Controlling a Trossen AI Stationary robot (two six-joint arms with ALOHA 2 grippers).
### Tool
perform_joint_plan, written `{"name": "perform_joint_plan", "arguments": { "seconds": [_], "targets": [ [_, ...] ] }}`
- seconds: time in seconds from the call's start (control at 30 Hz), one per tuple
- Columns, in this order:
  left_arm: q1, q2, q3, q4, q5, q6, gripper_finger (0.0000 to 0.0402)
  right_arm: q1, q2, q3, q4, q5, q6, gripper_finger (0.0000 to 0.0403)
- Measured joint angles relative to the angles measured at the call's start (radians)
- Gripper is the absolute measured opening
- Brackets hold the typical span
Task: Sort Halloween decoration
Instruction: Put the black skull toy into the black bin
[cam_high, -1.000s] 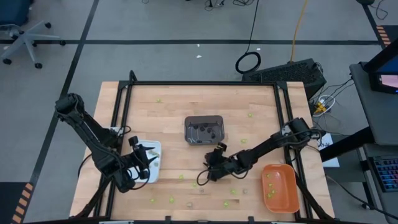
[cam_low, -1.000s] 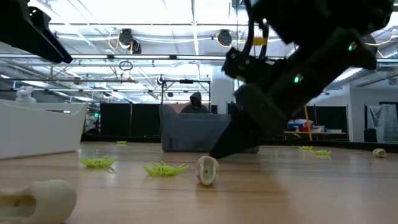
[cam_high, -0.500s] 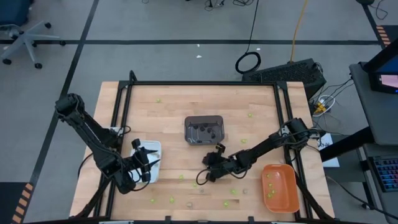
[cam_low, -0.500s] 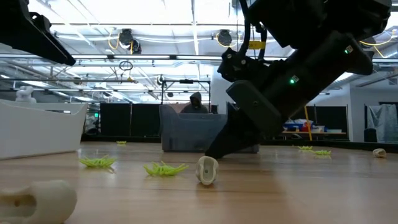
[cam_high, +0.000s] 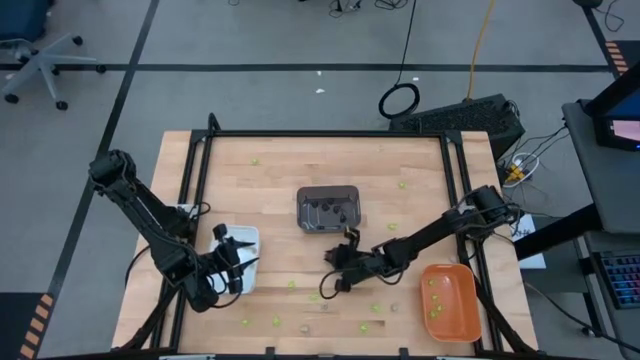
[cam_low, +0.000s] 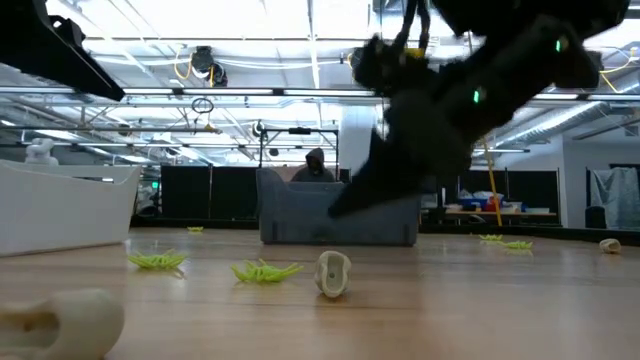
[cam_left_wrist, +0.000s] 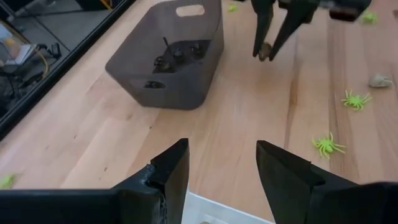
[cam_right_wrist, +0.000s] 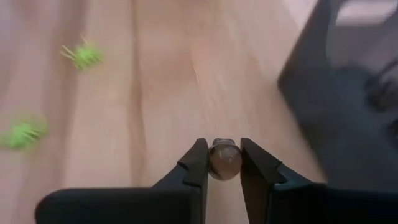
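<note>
A dark brown trinket (cam_right_wrist: 224, 160), pinched at the very tips of the right gripper (cam_right_wrist: 224, 163) just above the table near the grey tray (cam_high: 328, 208), could slip free in transit; the left gripper (cam_left_wrist: 222, 167) waits spread by the white tray (cam_high: 247, 262).

Bare tabletop (cam_high: 270, 210) beside grey tray (cam_high: 328, 209)

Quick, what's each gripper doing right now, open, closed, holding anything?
Left gripper: open, empty, above the white tray.
Right gripper: shut on a small brownish trinket, raised near the grey tray.
</note>
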Motion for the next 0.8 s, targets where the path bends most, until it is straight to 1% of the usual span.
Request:
{"name": "perform_joint_plan", "arguments": {
  "seconds": [0.13, 0.2, 0.5, 0.67, 0.8],
  "targets": [
    [0.001, 0.0, 0.0, 0.039, -0.009, 0.046, 0.0182, 0.002, -0.05, 0.001, 0.004, -0.026, -0.118, 0.0039],
    [0.001, 0.0, 0.0, 0.05, -0.01, 0.055, 0.0182, 0.005, -0.078, 0.001, 0.01, -0.04, -0.201, 0.0039],
    [0.001, 0.0, 0.0, 0.058, -0.011, 0.058, 0.0182, 0.028, -0.185, 0.002, 0.023, -0.045, -0.665, 0.0041],
    [0.004, 0.0, 0.0, 0.057, -0.014, 0.057, 0.0182, 0.039, -0.225, 0.002, 0.022, -0.044, -0.891, 0.0042],
    [0.014, 0.0, 0.0, 0.057, -0.015, 0.057, 0.0182, 0.046, -0.233, 0.003, 0.023, -0.042, -1.083, 0.0042]
  ]
}}
